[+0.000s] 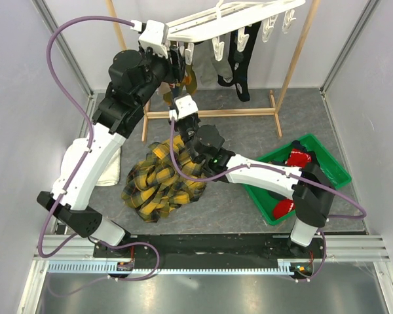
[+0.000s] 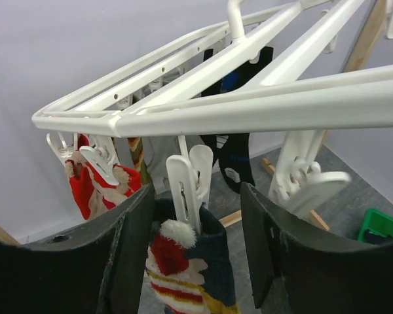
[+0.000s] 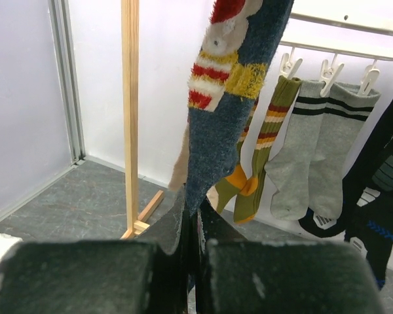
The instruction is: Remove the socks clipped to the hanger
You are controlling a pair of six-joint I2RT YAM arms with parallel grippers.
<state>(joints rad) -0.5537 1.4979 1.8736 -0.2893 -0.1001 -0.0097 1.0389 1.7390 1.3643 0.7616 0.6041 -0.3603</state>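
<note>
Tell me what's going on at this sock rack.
Both arms are working one navy Santa sock on the white hanger. The right gripper is shut on the sock's lower end, while the left gripper, open, straddles the clip pinning its top. Several other socks hang clipped; red socks lie in the green bin.

Robot arms: two
Hanger: one
Grey socks: two
Navy Santa sock: one
Clipped red sock: one
Black socks: count unclear
Green bin: one
Binned red socks: two showing
Plaid cloth: one
White towel: one
Wooden frame: one
</note>
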